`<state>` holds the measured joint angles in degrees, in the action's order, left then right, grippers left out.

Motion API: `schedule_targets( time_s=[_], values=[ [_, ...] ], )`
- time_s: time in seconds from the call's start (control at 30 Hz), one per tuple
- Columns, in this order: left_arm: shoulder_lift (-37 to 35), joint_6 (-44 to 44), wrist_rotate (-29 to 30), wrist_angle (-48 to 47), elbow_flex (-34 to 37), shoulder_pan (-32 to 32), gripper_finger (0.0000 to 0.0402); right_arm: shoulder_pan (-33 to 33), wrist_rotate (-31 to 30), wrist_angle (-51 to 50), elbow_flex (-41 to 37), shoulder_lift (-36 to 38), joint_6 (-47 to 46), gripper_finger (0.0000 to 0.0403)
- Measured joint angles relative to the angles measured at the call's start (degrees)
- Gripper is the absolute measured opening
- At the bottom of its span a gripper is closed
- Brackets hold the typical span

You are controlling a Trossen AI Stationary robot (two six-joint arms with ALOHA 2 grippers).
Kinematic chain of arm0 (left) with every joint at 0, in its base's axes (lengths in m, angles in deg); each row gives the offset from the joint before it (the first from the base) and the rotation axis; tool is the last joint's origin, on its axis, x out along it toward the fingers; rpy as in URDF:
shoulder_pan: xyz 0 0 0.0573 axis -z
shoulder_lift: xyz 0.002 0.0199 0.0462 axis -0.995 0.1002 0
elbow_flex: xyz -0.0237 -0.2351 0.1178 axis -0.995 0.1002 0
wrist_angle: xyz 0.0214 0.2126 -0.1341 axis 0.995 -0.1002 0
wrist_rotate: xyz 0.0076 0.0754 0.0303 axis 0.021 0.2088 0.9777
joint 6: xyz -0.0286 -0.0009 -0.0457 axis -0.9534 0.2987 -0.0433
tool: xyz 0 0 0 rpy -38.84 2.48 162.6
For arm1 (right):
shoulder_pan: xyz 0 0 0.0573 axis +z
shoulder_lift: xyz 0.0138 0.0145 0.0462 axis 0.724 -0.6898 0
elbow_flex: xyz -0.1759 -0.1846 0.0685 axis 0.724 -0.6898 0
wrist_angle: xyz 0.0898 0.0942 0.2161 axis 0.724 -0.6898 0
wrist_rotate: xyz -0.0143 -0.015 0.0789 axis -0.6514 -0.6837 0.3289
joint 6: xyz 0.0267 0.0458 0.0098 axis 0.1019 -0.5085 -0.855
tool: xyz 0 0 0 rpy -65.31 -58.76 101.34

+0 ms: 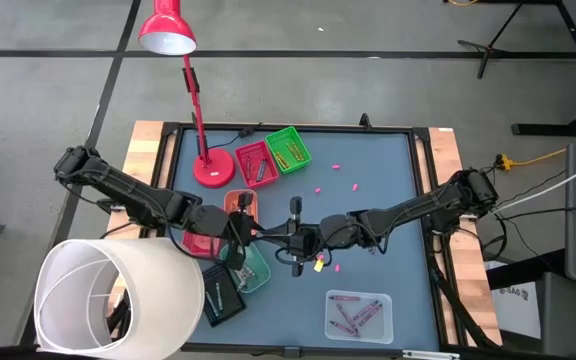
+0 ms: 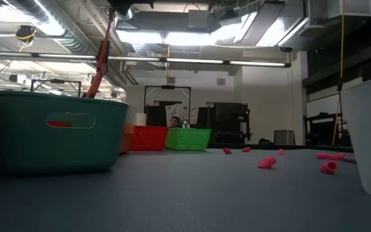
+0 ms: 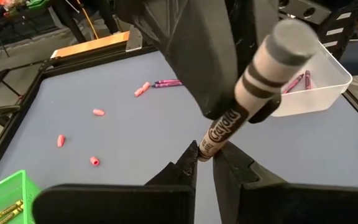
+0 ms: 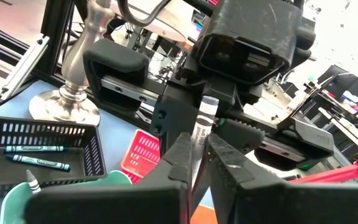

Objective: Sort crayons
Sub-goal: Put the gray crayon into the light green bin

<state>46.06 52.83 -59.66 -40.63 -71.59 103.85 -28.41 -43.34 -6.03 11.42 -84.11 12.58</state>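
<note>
Both arms meet above the tabletop (image 1: 388, 190), just beside the teal basket (image 1: 253, 270). The left end effector (image 3: 205, 163) and the right end effector (image 4: 199, 149) each pinch one end of the same grey crayon (image 3: 253, 81).

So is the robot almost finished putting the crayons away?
Partly. Some crayons already lie in the green tray, the red tray and the clear tray. Right now both pincers meet mid-table on one grey crayon: the left pincer and the right pincer are each closed on it. Left to do: pink pieces scattered on the mat, plus a purple crayon.
</note>
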Motion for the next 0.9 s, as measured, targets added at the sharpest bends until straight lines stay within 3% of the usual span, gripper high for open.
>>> schedule_targets(
  time_s=[0.13,0.5,0.77,0.9],
  values=[
    [0.0,-0.08,-0.17,0.0,0.0,0.0,0.0016,0.0,-0.04,-0.22,0.0,-0.01,0.05,0.0044],
    [0.0,-0.51,-0.17,0.12,0.0,0.0,0.0015,0.0,0.22,-5.78,0.0,-0.01,-2.58,0.0138],
    [0.0,-7.77,-0.21,-7.66,0.0,0.0,0.0015,0.0,0.49,-20.22,-0.01,-0.03,-3.71,0.0145],
    [0.0,-14.51,-4.22,-14.91,0.0,0.0,0.0015,0.0,2.06,-28.71,-0.02,-0.03,-3.73,0.0145]
  ],
)
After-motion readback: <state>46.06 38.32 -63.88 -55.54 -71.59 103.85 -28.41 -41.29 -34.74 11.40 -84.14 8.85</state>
